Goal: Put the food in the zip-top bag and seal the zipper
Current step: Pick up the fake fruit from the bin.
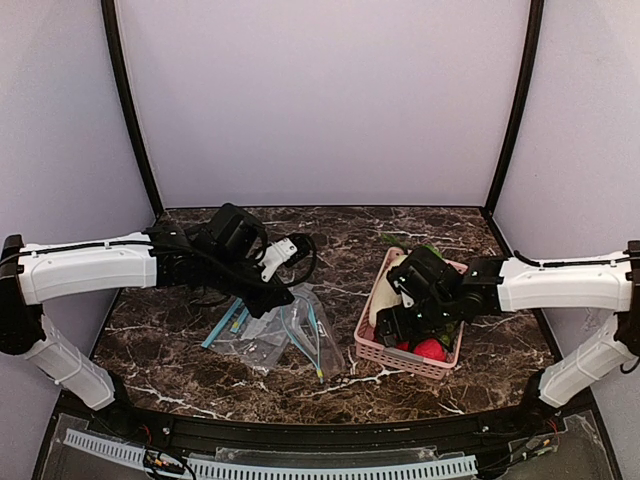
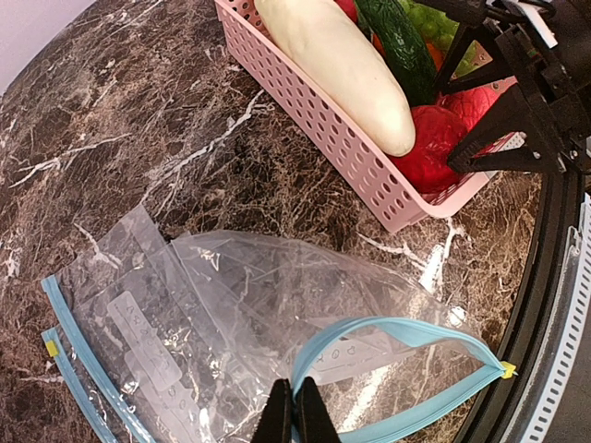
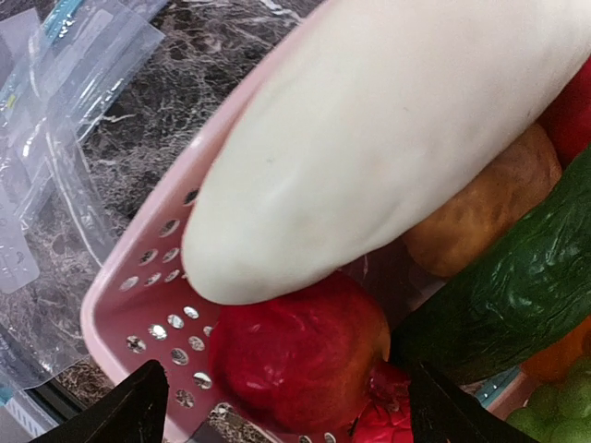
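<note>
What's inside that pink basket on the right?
In the pink basket, a long white radish lies on top, partly covering a red fruit, a dark green cucumber and an orange-brown fruit. Something light green sits at one end. Whatever lies beneath the radish is partly hidden.

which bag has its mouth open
The zip-top bag pinched in the left jaws, nearest the pink basket: its zipper gapes in a loop; the others' strips lie flat.
</note>
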Available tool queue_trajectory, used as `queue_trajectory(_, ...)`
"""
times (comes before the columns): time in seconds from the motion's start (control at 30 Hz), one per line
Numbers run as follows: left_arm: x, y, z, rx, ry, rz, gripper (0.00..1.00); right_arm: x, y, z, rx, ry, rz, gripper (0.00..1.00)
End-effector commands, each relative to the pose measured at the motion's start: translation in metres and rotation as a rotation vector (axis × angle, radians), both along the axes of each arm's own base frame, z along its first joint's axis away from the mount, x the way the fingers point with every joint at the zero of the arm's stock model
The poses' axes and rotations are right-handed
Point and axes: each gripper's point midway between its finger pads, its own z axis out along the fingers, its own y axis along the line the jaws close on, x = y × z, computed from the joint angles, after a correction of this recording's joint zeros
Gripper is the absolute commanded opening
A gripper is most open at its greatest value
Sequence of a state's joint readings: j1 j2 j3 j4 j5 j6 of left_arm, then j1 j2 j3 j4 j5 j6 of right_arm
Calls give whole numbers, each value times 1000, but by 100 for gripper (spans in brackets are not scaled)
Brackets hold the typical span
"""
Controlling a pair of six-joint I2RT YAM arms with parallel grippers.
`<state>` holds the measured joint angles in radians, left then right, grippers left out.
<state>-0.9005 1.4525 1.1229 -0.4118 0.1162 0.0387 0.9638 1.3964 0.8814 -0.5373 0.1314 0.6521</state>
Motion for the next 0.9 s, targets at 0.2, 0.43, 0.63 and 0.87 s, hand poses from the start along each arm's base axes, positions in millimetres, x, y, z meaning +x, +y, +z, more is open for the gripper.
queue_trajectory(0.2,-2,2,-3,3,9,-8,1,2,11,16,-53,-57,52,92)
queue_trajectory(0.43,-3,2,-2,0,9,-9,1,0,11,4,-59,-32,37,89)
queue_trajectory(0.63,-3,2,-2,1,11,-10,1,-1,10,-1,-56,-15,20,79)
queue_trajectory(0.87,-3,3,-2,2,9,-10,1,-7,-3,-19,-90,35,-15,77)
